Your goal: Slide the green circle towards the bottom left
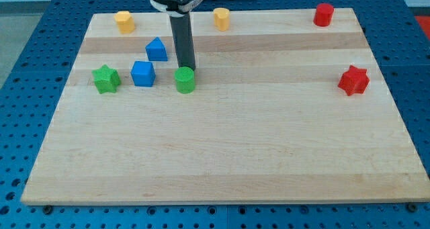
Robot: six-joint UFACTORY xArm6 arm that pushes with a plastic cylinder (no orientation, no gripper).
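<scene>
In the camera view, a pale wooden board (222, 155) made of joined planks is seen lying on a blue perforated table (40, 27). The straight dark rod is lowered from the view's top, and my tip (187, 68) is set just behind the small green ribbed circle block (185, 80), at about its twelve o'clock, touching or very nearly touching it; which of the two cannot be told. No pincer is carried by the arm, so nothing is clenched, released or grasped.

The green circle is placed left of the board's middle, in its upper half. At its nine o'clock, just beside it, a blue cube block (143, 74) is found, and further along the same line a green star-shaped block (106, 79). At about ten o'clock from the circle a blue block with a peaked top (156, 50) is seen. Along the board's top edge a yellow block (124, 21), a second yellow block (222, 19) and a red cylinder block (324, 15) are spaced. A red star-shaped block (353, 80) is set well apart at the circle's three o'clock, near the right edge.

No brand, label or writing can be read anywhere.
</scene>
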